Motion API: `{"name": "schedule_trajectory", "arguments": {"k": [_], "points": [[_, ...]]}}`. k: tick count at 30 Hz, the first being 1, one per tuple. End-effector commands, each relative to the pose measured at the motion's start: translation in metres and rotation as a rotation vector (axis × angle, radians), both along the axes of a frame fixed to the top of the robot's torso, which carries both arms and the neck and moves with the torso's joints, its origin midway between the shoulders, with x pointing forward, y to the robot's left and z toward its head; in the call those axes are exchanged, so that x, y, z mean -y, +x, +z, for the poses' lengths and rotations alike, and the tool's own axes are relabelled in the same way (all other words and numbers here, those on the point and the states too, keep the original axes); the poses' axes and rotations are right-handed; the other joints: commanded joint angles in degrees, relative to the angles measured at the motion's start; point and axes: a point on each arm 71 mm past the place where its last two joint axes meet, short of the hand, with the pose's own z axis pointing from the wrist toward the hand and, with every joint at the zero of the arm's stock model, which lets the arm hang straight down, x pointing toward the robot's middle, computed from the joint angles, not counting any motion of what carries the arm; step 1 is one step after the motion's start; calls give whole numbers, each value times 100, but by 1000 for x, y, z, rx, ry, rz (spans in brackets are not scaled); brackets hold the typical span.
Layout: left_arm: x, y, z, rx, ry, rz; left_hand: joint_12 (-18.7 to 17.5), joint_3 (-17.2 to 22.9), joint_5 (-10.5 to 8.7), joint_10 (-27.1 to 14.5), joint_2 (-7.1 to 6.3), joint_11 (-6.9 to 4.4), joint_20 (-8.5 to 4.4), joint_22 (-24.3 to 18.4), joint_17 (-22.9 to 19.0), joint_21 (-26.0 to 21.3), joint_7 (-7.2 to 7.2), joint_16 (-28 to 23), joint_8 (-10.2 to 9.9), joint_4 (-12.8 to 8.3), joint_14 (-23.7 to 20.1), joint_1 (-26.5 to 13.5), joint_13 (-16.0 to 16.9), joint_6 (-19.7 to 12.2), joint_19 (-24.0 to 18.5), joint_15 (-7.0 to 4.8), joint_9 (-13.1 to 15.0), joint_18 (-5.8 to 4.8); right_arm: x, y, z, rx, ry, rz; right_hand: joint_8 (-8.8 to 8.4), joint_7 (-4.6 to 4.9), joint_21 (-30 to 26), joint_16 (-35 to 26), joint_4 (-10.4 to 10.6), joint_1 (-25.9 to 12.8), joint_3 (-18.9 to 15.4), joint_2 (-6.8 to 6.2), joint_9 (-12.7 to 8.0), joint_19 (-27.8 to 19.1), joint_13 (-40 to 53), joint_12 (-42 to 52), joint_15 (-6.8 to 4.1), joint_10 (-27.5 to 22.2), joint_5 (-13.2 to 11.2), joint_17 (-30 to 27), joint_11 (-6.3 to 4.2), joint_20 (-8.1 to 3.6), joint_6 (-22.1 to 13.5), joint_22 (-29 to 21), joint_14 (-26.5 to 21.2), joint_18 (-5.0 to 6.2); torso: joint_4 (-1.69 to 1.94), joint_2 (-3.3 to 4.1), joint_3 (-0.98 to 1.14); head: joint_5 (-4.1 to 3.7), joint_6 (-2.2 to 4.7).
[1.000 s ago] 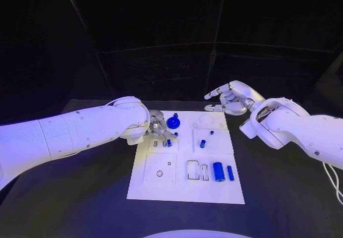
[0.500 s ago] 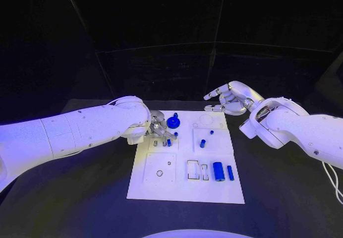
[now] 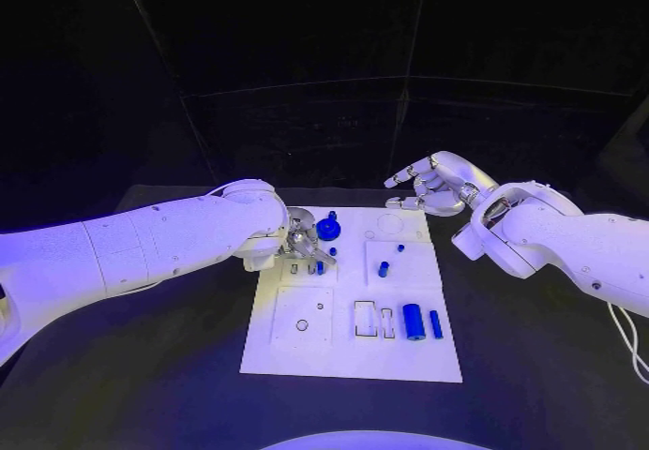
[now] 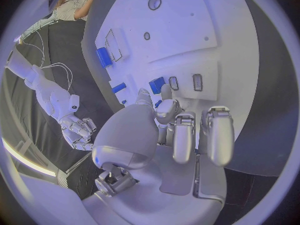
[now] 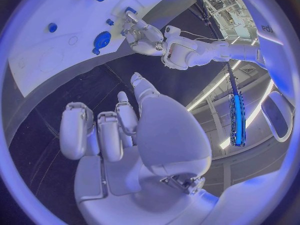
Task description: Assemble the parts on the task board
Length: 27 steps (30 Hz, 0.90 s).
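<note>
The left hand (image 3: 300,246), fingers curled over a small blue part (image 3: 309,269) at the board's (image 3: 339,361) far-left slots, is nearer; whether it is gripped cannot be told. The right hand (image 3: 430,187) is held empty, fingers apart, beyond the far edge.

Dark room, black counter (image 3: 162,375).
From my remote seat I see a black backdrop (image 3: 324,112) rising behind the counter, crossed by thin pale lines. In the right wrist view a bright light strip (image 5: 236,119) glows beside shelving (image 5: 226,2) stacked with equipment.
</note>
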Motion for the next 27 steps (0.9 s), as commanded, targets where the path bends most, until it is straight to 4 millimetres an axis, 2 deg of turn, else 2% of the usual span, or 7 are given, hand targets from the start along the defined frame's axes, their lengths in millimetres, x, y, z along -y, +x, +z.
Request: {"name": "schedule_trajectory", "arguments": {"k": [1,17,27], "points": [[1,-1,0,-12,17,-14,29,11,-2,37,-15,0,-27,596,1508,18,-17,18,41,-42,595,80,9,-48,272,-49,26,-62,-1,0,1,-10,-2,5,31,1,-29,-25,-8,-12,-30,47,-9,-44,-5,-29,-32,-9,35,811,-19,-16,28,-8,431,30,7,0,-1,-6,-14],[3,-1,0,-16,19,-20,37,185,111,36,7,-10,-38,589,1508,7,-25,18,99,-188,595,435,19,-117,259,-59,174,-57,-1,1,0,-19,-7,4,32,0,-37,-30,-15,4,-29,55,-10,-48,-11,-35,-35,-11,72,804,-21,-19,30,-21,430,32,3,5,0,-10,-60],[6,-2,0,-19,3,-18,15,792,189,18,220,-74,-85,571,1508,-12,-92,18,41,-611,595,1174,20,-212,244,-114,220,-50,-2,1,-1,-21,-8,5,32,-1,-38,-31,-22,17,-25,60,-11,-48,-11,-34,-36,-10,91,804,-22,-20,31,-21,430,32,5,5,2,-9,-98]]}}
